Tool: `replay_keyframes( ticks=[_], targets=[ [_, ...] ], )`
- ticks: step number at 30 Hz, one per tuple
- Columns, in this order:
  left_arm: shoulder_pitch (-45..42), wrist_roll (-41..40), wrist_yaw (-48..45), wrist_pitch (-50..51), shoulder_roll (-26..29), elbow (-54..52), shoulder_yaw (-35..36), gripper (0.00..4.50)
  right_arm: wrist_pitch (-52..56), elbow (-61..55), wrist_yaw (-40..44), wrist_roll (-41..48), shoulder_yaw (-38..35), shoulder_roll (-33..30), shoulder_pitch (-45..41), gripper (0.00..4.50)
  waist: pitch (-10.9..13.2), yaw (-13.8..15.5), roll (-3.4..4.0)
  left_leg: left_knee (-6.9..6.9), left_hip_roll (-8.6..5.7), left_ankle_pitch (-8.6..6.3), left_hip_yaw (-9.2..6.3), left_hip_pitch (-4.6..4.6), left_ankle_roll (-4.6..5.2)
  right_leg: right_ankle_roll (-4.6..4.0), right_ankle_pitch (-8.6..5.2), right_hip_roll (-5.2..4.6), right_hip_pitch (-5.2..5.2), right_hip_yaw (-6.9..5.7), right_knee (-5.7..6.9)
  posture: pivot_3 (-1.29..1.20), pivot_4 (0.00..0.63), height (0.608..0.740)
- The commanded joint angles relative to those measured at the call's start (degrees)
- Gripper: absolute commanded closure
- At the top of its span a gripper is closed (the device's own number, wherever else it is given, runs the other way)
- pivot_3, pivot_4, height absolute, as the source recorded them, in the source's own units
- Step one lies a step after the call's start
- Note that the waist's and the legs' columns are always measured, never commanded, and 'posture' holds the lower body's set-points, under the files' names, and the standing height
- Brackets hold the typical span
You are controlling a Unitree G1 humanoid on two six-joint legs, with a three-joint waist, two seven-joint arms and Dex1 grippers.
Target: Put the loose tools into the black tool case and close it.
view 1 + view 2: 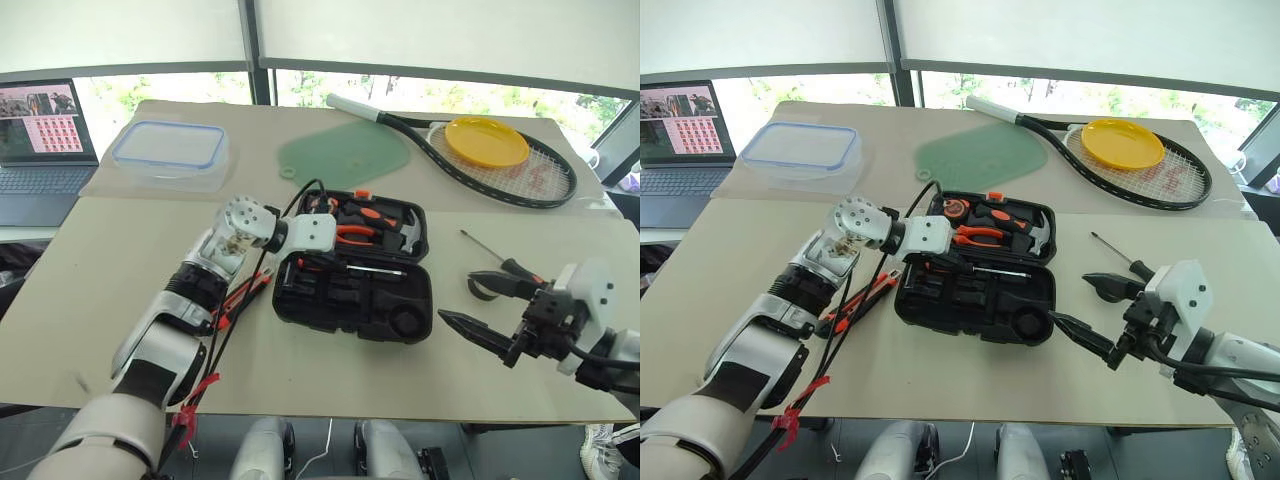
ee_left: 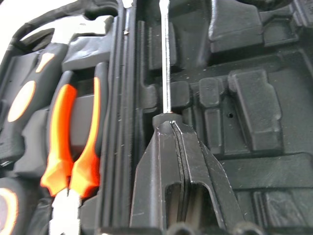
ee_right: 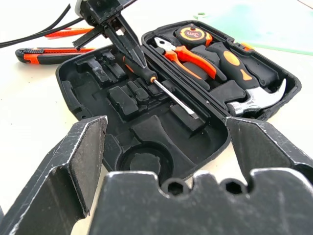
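The black tool case [image 1: 340,305] lies open in the middle of the table. A black-and-orange screwdriver [image 3: 166,88] rests in its near half, along the hinge. My left gripper [image 2: 168,120] is shut, its tips right over that screwdriver's handle, with the shaft running on past them. A utility knife [image 3: 44,55] and a slim orange screwdriver [image 3: 68,33] lie on the table left of the case. To the right of the case lie another screwdriver [image 1: 490,250] and a small dark tape roll [image 1: 482,288]. My right gripper [image 1: 455,295] hangs open beside the roll, holding nothing.
The case's far half holds orange-handled pliers [image 1: 355,233], a hammer [image 1: 405,235] and a tape measure [image 1: 957,208]. At the back are a clear blue-rimmed container [image 1: 170,153], a green mat [image 1: 345,153], a racket [image 1: 520,180] with a yellow plate [image 1: 487,140], and a laptop [image 1: 40,140] at far left.
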Motion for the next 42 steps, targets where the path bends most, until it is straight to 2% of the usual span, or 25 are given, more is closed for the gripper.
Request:
replay_keyframes(
  ticks=[1,12,21,33,42],
  targets=[
    [-1.0,1.2,0.8,-1.0,-0.3,-0.2,-0.3,4.46,-1.4,-1.9,-0.4,0.1,-2.3,0.2,0.3,0.0,0.0,0.0,0.0,0.0,0.0,0.0,0.0,0.0,0.0,0.0,0.0,0.0,0.0,0.0,0.0,0.0,0.15,0.738],
    [-2.6,3.5,3.0,-4.3,-1.9,5.1,-0.7,4.46,-1.5,-2.4,-1.3,0.1,-1.9,0.8,0.8,0.0,0.0,0.3,0.0,0.04,0.0,0.0,-0.01,0.01,0.01,0.02,0.01,-0.02,0.03,-0.01,0.0,0.0,0.15,0.738],
    [-3.4,-0.4,-0.7,-1.4,-1.6,2.5,1.6,4.46,-1.8,-2.4,-1.5,-0.4,-1.1,1.4,1.0,0.0,0.0,0.2,0.0,0.26,0.03,-0.05,-0.03,-0.1,0.1,0.05,0.03,0.0,0.0,-0.03,0.04,0.0,0.15,0.738],
    [-4.3,5.2,5.6,-5.9,-4.0,10.2,-1.1,4.46,-2.0,-2.1,-1.6,-1.5,-0.5,1.8,0.9,0.0,0.0,0.3,0.0,0.32,0.01,-0.08,-0.03,-0.1,0.13,0.07,0.04,-0.01,0.03,-0.03,0.03,0.0,0.15,0.738],
    [-1.7,8.6,5.7,-10.5,-3.7,13.0,-3.4,4.46,-2.3,-1.4,-2.1,-3.5,-1.6,1.7,2.7,0.0,-0.1,0.4,0.01,0.36,0.02,-0.1,-0.03,-0.08,0.17,0.1,0.06,-0.02,0.08,-0.02,0.02,0.0,0.15,0.738]
  ],
)
